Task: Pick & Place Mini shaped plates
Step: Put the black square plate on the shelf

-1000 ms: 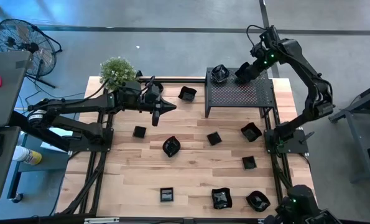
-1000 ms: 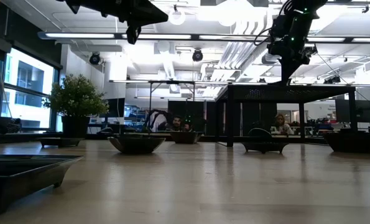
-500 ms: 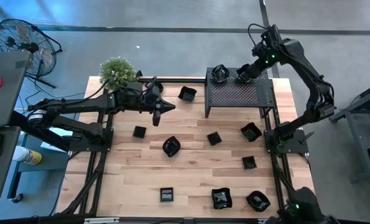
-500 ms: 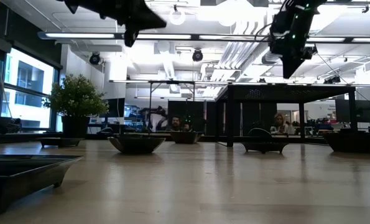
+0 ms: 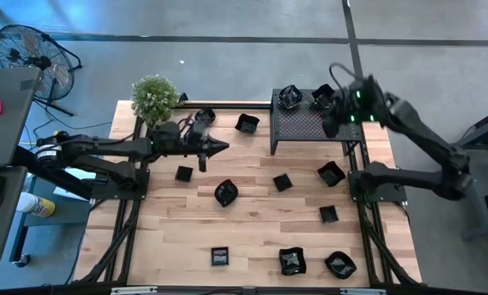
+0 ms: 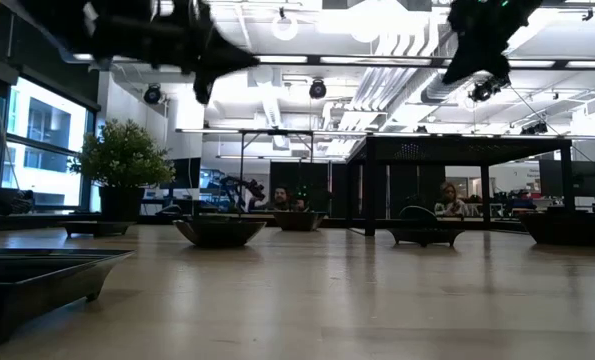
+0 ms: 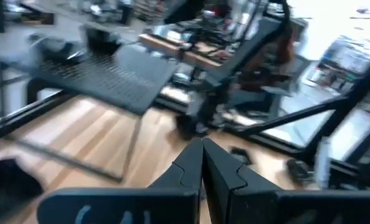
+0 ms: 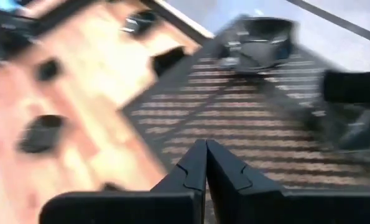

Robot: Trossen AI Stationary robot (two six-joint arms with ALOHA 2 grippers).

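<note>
Several tiny glossy black plates lie scattered on the wooden table, among them a square one (image 5: pixel 184 173), a wavy one (image 5: pixel 225 192) and one at the near edge (image 5: pixel 220 256). Two more plates (image 5: pixel 290 97) (image 5: pixel 323 98) rest on the far part of the black perforated stand (image 5: pixel 313 127). My right gripper (image 5: pixel 332 124) hovers shut above the stand's right part, holding nothing; its wrist view shows the shut fingers (image 8: pixel 205 151) above the stand (image 8: pixel 247 130) and a wavy plate (image 8: pixel 262 40). My left gripper (image 5: pixel 225 147) is shut and empty, level above the table left of the stand, also seen from its wrist (image 7: pixel 203 148).
A small green plant (image 5: pixel 155 96) stands at the table's far left corner. A fan (image 5: pixel 30 53) and a desk sit off the table's left side. Bare wood shows in the middle of the table between the plates. The low view shows people in the room behind.
My right gripper has pulled away from the stand's far right corner toward the near edge, moving fast. A plate now shows resting where the gripper was. My left gripper has drifted a little toward the near edge and sunk slightly.
</note>
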